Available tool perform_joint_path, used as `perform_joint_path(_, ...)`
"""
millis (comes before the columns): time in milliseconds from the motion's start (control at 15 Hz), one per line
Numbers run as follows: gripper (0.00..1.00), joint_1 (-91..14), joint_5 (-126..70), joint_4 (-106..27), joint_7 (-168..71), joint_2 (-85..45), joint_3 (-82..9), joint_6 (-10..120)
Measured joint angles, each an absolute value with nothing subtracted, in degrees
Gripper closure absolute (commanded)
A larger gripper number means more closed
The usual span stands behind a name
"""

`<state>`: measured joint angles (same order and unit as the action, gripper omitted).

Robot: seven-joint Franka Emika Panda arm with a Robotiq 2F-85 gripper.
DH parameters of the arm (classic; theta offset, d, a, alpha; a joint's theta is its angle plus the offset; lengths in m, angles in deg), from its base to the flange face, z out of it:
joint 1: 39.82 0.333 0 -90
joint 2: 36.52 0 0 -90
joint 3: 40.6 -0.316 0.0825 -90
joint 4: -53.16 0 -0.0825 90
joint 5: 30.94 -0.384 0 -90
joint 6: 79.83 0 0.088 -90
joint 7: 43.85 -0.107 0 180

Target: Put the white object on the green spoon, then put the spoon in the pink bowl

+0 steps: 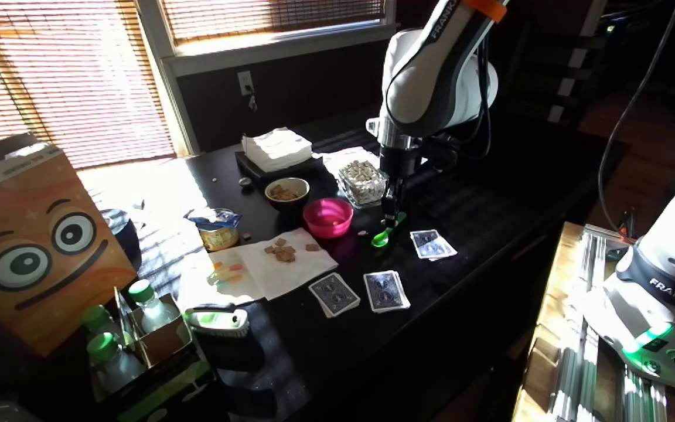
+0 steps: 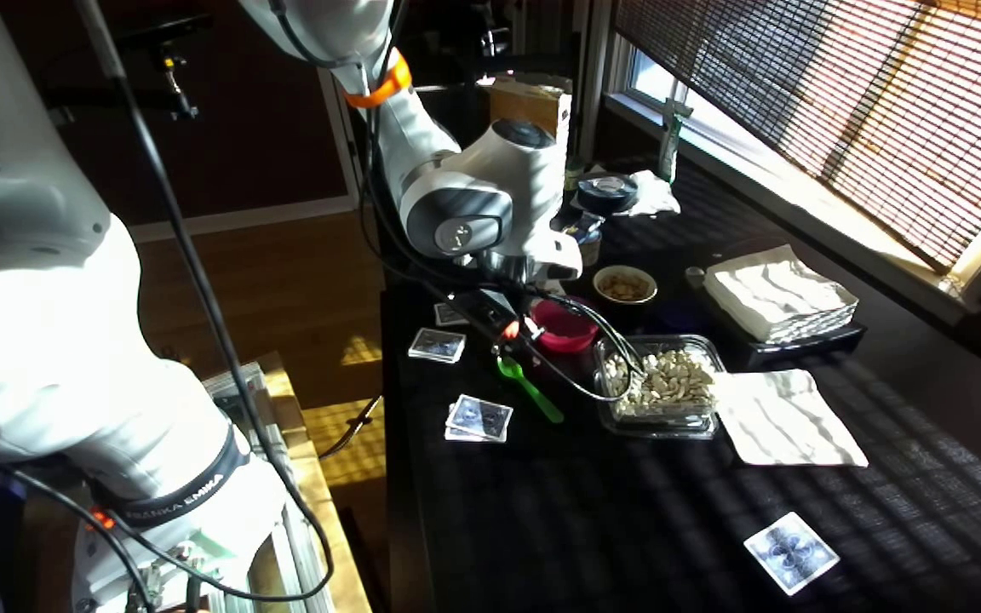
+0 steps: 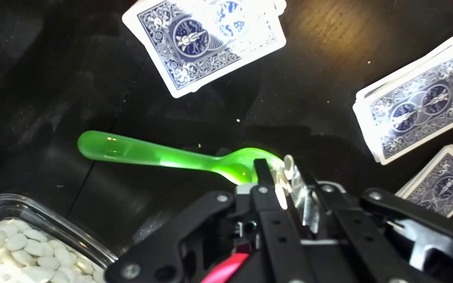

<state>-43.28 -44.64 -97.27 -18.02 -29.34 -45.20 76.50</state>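
Probably placing a white seed (image 3: 288,167) on the green plastic spoon (image 3: 187,160) with tool (image 3: 282,167) nearly closed (hard to tell if gripping); next, release inside the scoop (image 3: 244,159).

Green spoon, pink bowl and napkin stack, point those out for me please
Green spoon (image 3: 181,159), wrist view: on the handle.
Pink bowl (image 1: 326,230), in an exterior view: on its outer wall.
Napkin stack (image 2: 778,291), in an exterior view: on the top sheet.
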Motion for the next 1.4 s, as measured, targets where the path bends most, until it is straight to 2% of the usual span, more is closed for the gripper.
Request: perform_joint_path(1400, 0.96, -44.7, -46.9, -90.9, -22.0, -19.2, -46.7, 77.7)
